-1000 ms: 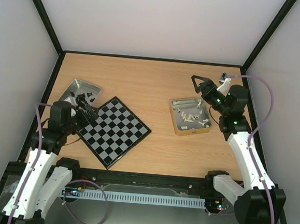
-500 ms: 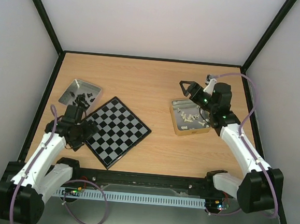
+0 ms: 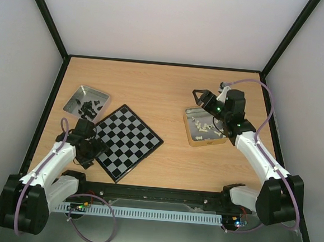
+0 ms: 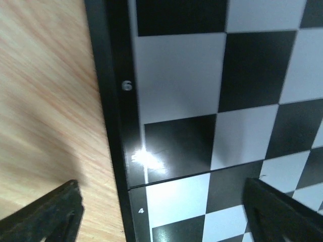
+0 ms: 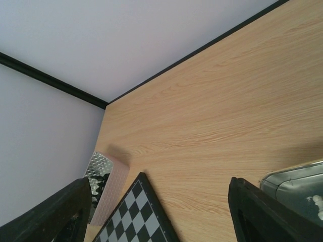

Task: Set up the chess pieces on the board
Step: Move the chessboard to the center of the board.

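Chess pieces, dark (image 3: 88,107): heaped in the left tray, at the far left of the counter.
Left tray (image 3: 74,98): shallow metal, lying just beyond the board's far-left corner. I cannot tell from above whether the two touch.
Left gripper (image 4: 161,181): mine, pointing down over the board's near-left edge. The jaws stand wide with nothing between them. In my wrist view one finger hangs over bare wood and the other over the checks, and the edge strip with its numerals 6 and 4 runs between them.
Board (image 3: 128,142): flat on the counter, left of centre and turned cornerwise, so that one corner points at my bases. Its checks are black and pale grey inside a thin black border.
Counter (image 3: 153,86): light wood grain, with black rails along its edges and pale walls beyond them.
Right tray (image 3: 187,126): shallow with a yellowish rim, right of centre and well apart from the board.
Chess pieces, white (image 3: 204,124): tiny cream figures scattered loose inside the right tray.
Right gripper (image 5: 159,181): mine, raised above the far-left corner of the right tray. The jaws are spread wide and hold nothing. My wrist view looks out across the counter toward the left tray and the board's corner.
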You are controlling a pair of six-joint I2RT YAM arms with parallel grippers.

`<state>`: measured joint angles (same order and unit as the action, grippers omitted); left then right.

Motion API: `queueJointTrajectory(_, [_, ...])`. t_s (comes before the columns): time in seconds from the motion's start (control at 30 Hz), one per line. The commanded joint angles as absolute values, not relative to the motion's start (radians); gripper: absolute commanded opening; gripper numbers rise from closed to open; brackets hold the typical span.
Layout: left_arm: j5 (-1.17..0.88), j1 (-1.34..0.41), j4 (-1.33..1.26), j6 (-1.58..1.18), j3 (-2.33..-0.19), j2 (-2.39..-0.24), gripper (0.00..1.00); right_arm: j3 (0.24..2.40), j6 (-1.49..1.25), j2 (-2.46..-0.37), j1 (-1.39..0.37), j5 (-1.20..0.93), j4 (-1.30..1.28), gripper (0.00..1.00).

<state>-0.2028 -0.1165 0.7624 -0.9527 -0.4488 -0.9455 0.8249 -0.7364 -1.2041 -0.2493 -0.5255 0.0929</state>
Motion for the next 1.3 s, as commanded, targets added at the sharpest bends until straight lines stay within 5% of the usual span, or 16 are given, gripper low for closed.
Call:
queueJointTrajectory(0.0, [-0.275,-0.11,0.679,-0.952,-0.41,-0.95,0.79,0.822,-0.711,-1.189,-0.254,-0.424,0.039,0.7])
queueJointTrajectory(0.33, [-0.339,-0.112,0.516,-0.929,-0.4,-1.002,0.64,0.863,-0.608,-1.205,-0.254,-0.005,-0.287,0.58])
queueJointTrajectory(0.7, [-0.378,-0.188,0.352,-0.931,-0.467,-1.157,0.58,0.903,-0.51,-1.4,-0.254,-0.065,-0.415,0.27])
queueJointTrajectory(1.27, [-0.285,-0.24,0.266,-0.91,-0.557,-1.281,0.64,0.941,-0.46,-1.613,-0.289,-0.064,-0.401,0.25])
